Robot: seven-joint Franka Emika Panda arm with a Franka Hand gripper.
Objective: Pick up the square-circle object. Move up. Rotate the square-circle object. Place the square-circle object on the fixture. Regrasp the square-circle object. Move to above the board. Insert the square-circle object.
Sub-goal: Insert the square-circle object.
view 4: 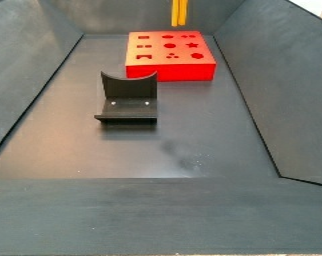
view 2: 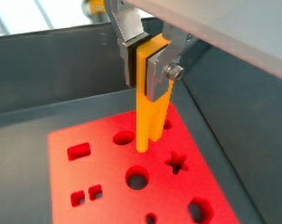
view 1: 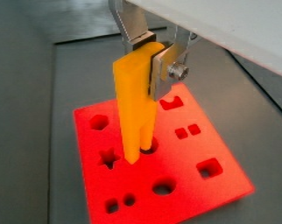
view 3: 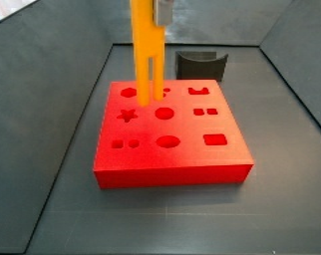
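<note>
Your square-circle object (view 1: 134, 105) hangs upright, its long axis vertical, the lower tip pointing straight down at the board (view 3: 190, 164). In both wrist views the tip hovers above the board's top; it has not entered a hole. In a side view the bar (view 3: 148, 55) comes down over the board's rear left part, its tip beside a round hole there. The upper end of the bar is pinched between the silver finger plates of the gripper (view 2: 147, 59), which are closed against its flat sides; one finger plate (view 1: 169, 63) shows clearly against the yellow. The gripper points downward above the board, with the rest of the arm out of sight above the frame. In a side view the bar (view 4: 179, 10) shows only at the top edge, above the far side of the board (view 4: 191, 68). The fixture (view 4: 125, 98) stands on the dark floor, well apart from the board and nearer that camera, with nothing in its notch.
</note>
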